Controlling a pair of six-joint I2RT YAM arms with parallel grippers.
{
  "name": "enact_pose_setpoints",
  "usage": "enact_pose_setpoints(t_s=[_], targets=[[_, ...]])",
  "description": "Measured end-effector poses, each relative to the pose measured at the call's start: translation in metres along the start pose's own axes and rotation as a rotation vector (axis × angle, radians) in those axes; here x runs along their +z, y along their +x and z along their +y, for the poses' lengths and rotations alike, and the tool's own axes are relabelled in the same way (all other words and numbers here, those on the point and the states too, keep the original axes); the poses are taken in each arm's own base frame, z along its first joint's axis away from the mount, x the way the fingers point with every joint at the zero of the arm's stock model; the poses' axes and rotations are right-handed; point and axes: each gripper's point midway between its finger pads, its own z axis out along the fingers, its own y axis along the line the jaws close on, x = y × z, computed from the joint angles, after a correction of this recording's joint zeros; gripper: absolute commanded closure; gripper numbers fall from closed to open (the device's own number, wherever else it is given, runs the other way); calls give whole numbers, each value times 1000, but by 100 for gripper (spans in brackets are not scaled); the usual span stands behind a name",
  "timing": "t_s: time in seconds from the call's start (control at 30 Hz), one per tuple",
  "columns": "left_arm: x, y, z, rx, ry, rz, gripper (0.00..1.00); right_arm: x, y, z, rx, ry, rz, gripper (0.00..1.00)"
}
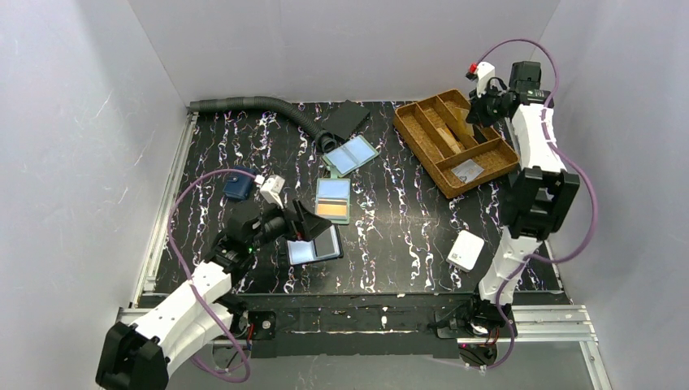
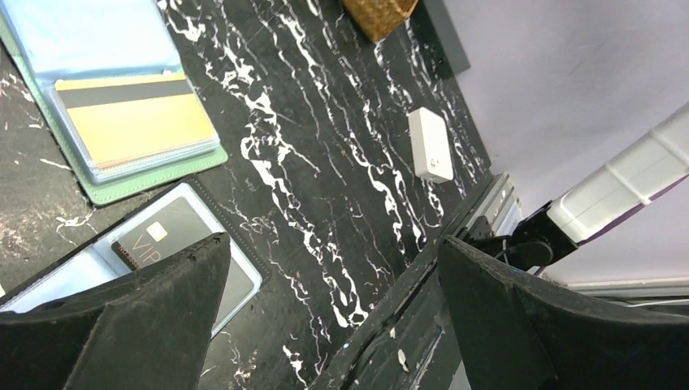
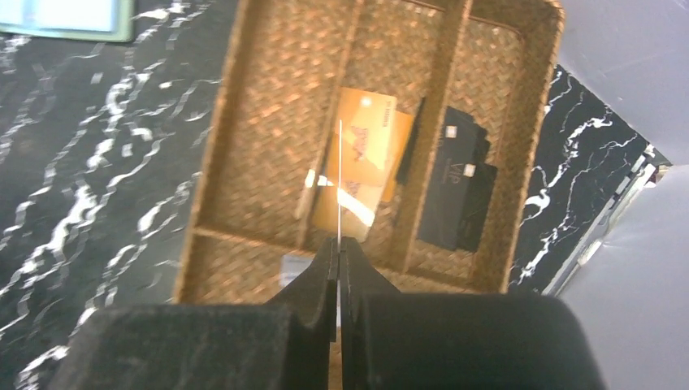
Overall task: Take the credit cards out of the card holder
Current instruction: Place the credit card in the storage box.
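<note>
The grey-green card holder lies open mid-table with its upper pocket empty and an orange card in its lower pocket. My left gripper hangs open and empty just left of it, over a dark bifold holding a black card. My right gripper is shut on a thin card seen edge-on, above the wicker tray. Orange cards and black cards lie in the tray.
A bifold with two pale blue panels lies behind the holder, beside a grey corrugated hose. A navy wallet sits at the left and a white box at the front right. The wicker tray fills the back right.
</note>
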Motion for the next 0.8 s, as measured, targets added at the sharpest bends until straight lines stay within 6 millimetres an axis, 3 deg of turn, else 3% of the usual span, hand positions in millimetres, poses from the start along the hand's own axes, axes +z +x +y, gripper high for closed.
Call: enact_pose_setpoints(t_s=[0.17,0.33,0.47,0.6,0.8], targets=[[7,5,7,-17,-30,48,2,43,31,-41,30,0,47,99],[8,4,7,-13,-32,49,2,73,61,-50,76,-34,86,99],[8,3,9,-11,-39,43,2,82,63,-48,100,-64,72,99],[8,3,10,-6,-46,39,2,79,51,-39,113,-113,33,99],[11,7,17,-11,-65,58,2,81,49,-11,168,-238,9,99]])
